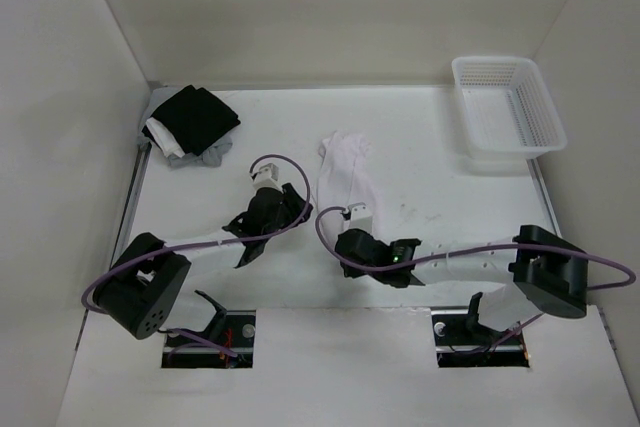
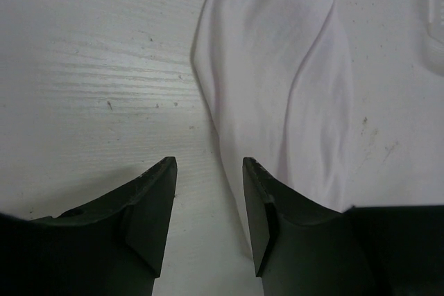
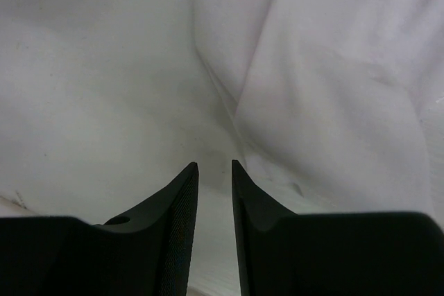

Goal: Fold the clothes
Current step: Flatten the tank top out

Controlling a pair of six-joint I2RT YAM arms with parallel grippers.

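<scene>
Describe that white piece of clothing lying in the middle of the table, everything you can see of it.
The white garment is thin, soft, plain cloth, bunched into a long crumpled strip with gentle folds. It lies on the white table, running from mid-table toward the arms. The right gripper is over its near end, jaws slightly apart with no cloth between them; contact is unclear. The left gripper sits beside its left edge, jaws open above bare table.
</scene>
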